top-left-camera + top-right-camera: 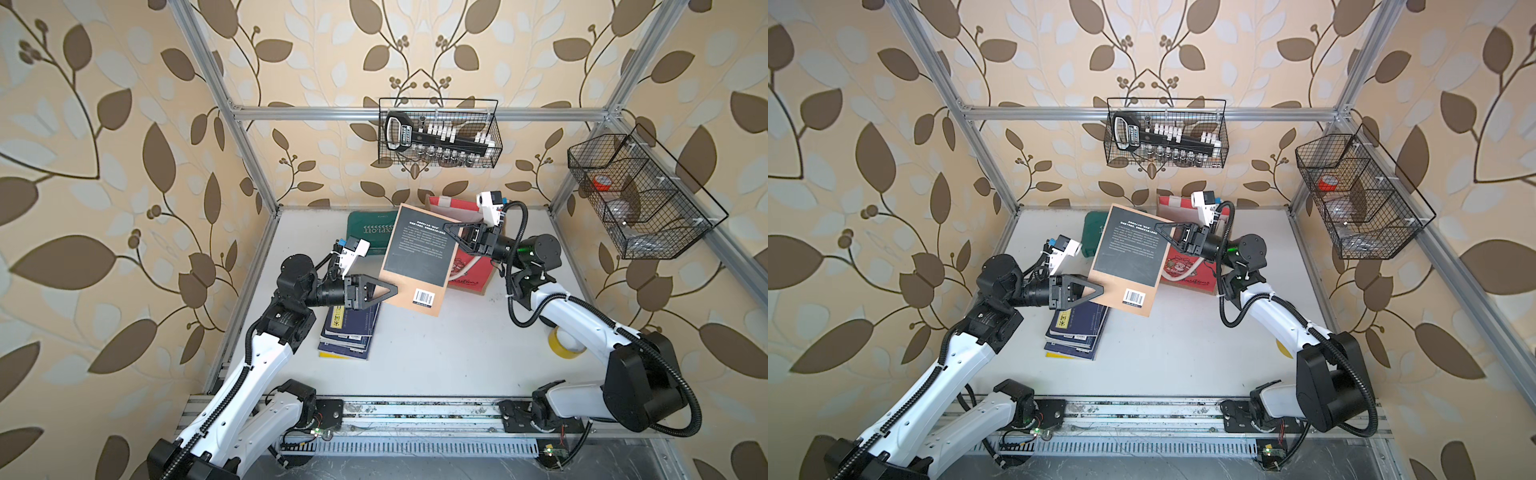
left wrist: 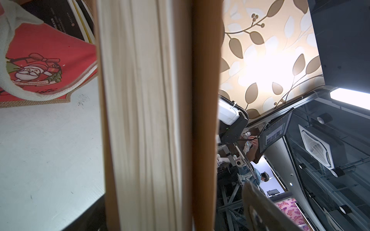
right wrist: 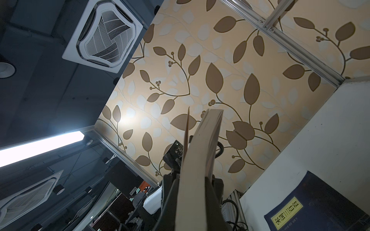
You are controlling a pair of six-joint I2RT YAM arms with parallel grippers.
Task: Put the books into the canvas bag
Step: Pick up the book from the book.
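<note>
One book (image 1: 419, 257) was held aloft, tilted, partly over bag (image 1: 473, 270), stack of books (image 1: 349, 332) lying on tabletop (image 1: 436, 353) nearby. Right fingers (image 1: 449, 228) were clenched on book's bag-side edge; left fingers (image 1: 392, 288) at opposite corner, wide open, not gripping. Book best carried by right alone, lowered edge-first into bag mouth, rope handle (image 2: 42, 98) avoided.

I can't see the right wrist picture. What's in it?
The robot's right hand pinches a book by its pale page edge, seen close up. Behind are leafy brown wallpaper and a ceiling vent; a dark blue book with a yellow label lies on the white table.
</note>
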